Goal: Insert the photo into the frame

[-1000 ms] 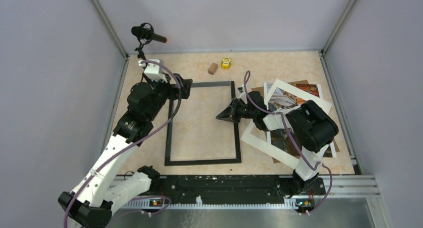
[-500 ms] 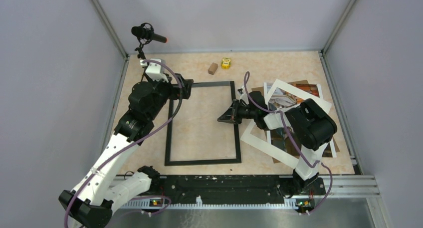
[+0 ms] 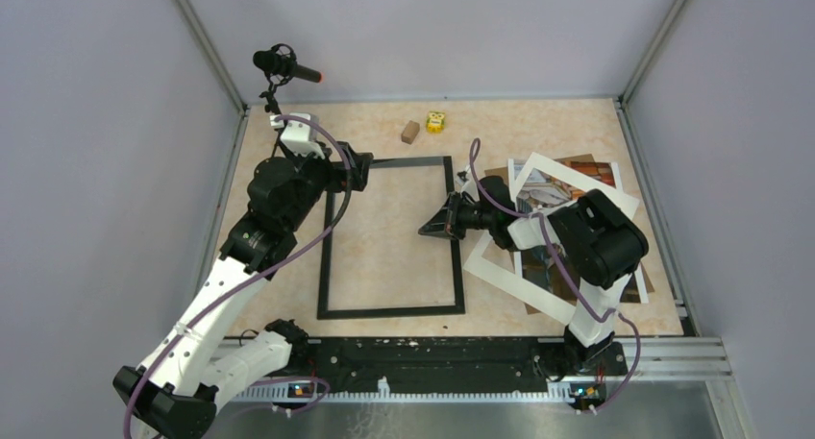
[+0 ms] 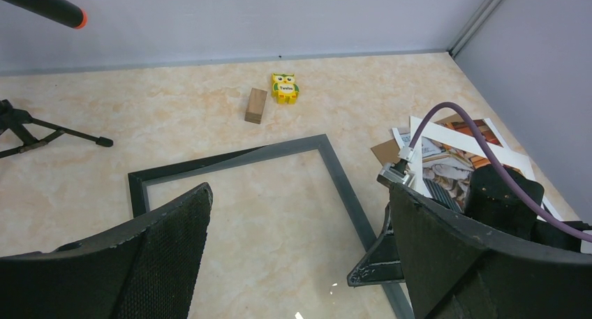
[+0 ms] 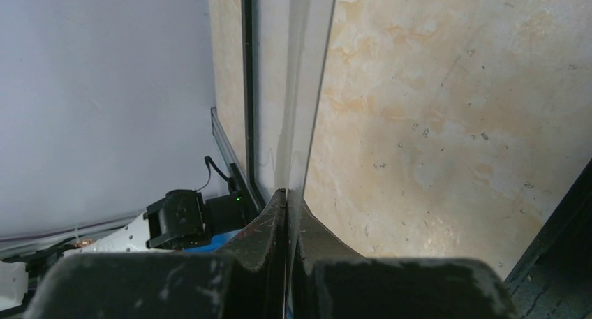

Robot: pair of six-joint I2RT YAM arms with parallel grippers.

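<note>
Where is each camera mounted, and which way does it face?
Top external: fixed above and behind the bases, looking down on the table; left arm and right arm both show.
Left wrist: on the left arm, facing the far wall over the frame; its own open jaws fill the bottom corners.
Right wrist: on the right arm, rolled sideways, facing the left wall low across the table; its shut jaws pinch a thin clear sheet edge-on.
Shared: top and left wrist both show frame, photo, owl figure, wooden block.
</note>
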